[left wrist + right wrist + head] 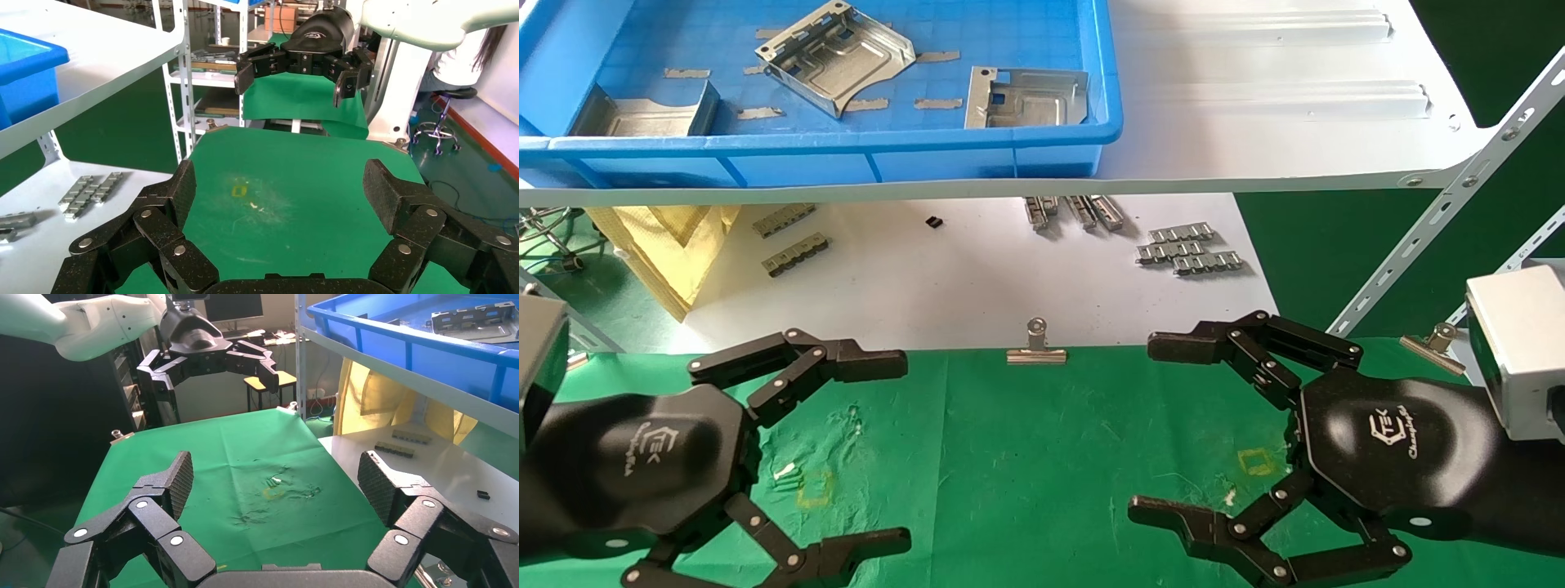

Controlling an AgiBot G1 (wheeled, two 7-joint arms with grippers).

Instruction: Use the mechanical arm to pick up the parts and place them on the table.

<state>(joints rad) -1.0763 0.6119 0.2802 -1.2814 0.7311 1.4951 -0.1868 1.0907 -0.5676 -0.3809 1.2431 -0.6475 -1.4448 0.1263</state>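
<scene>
**Both hands spread, nothing held**

My left gripper and right gripper hover over the green table, jaws wide apart, empty. The parts lie in the blue tray, well beyond my fingertips.

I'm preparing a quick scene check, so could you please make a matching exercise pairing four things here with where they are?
Things:
1. parts
2. binder clip
3. left gripper
4. ridged strips

Places:
A. white sheet
B. over the table's left side, open
C. blue bin
D. far edge of the green cloth

Pairs: 1-C, 2-D, 3-B, 4-A
</scene>
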